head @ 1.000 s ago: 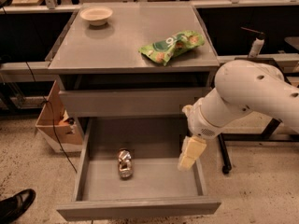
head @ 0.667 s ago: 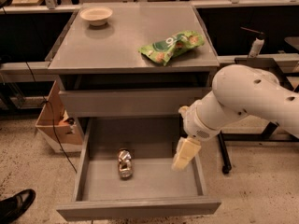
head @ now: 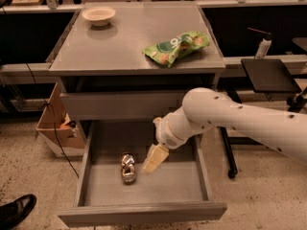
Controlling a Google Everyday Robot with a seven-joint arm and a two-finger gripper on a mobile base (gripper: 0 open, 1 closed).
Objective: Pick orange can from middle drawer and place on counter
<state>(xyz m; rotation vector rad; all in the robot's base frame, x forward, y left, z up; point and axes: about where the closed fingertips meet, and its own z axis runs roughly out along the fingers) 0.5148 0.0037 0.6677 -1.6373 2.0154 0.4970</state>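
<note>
1. The white robot arm (head: 240, 121) enters from the right edge of the frame and slants down-left, across the right wall of the open drawer.
2. The grey worktop (head: 120, 47) of the drawer cabinet fills the upper middle of the frame.
3. The middle drawer (head: 163, 188) stands pulled out at the bottom centre, its flat grey bottom bare along the front.
4. A black side table (head: 269, 74) sits at the right, beside the cabinet and well apart from the drawer.
5. A cardboard box (head: 52, 123) stands on the floor at the left of the cabinet.
6. A green snack bag (head: 176, 47) lies on the worktop near its right front corner.
7. A pale bowl (head: 98, 15) rests on the worktop at its upper left.
8. A black shoe (head: 17, 211) shows in the lower left corner.
9. The cream claw (head: 155, 158) hangs inside the drawer, pointing down-left, just right of the can; I cannot tell whether it is open or closed.
10. The orange can (head: 128, 167) lies on the drawer bottom, left of centre, free of any grip.
</note>
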